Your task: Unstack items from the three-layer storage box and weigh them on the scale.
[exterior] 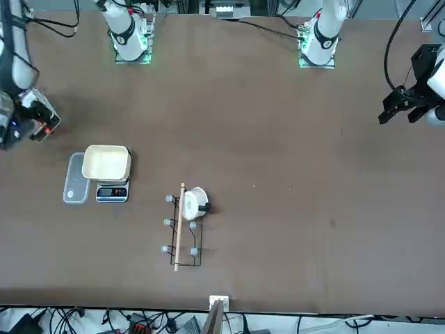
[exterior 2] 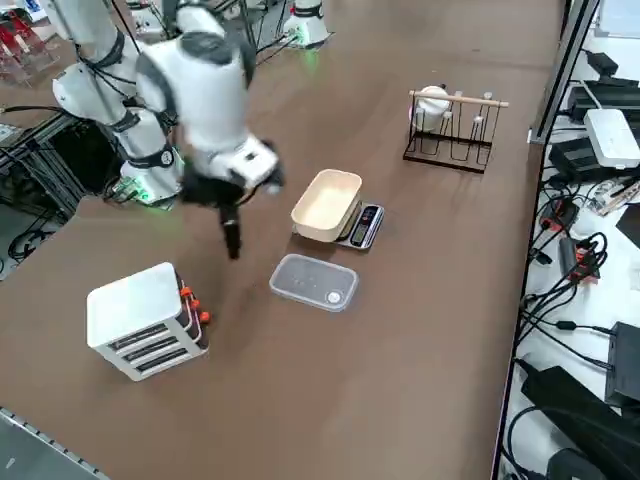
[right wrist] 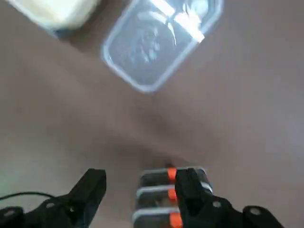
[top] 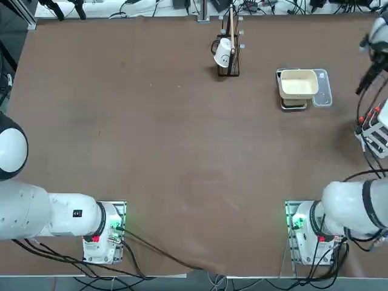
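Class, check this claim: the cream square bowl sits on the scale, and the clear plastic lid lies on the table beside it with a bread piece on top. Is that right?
Not quite. The clear plastic lid is bare; the right side view shows no bread piece on it. The rest holds: the cream square bowl sits on the scale, the lid beside it.

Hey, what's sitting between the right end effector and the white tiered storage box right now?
Nothing: in the right side view only bare brown table separates the open right end effector from the white tiered storage box. The clear plastic lid lies off to the side.
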Robot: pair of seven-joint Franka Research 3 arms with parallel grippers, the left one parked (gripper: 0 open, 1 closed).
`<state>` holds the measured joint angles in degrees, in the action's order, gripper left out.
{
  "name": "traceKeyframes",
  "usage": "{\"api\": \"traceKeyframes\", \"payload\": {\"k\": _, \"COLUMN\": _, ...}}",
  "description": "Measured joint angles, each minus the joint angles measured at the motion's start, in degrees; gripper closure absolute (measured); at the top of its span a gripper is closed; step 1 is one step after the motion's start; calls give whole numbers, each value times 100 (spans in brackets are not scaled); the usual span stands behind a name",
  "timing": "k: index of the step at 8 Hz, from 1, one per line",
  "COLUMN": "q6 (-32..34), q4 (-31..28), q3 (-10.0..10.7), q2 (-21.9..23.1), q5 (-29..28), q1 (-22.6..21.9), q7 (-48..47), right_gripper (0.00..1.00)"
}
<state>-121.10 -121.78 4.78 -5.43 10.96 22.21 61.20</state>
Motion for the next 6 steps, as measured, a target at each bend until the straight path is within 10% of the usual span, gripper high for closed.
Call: {"api": "traceKeyframes", "payload": {"k": 6, "q6": -465, "q4": -134, "q3": -15, "q2": -367, "q5": 846, "q1": 411, "q7": 143, "right_gripper": 48}}
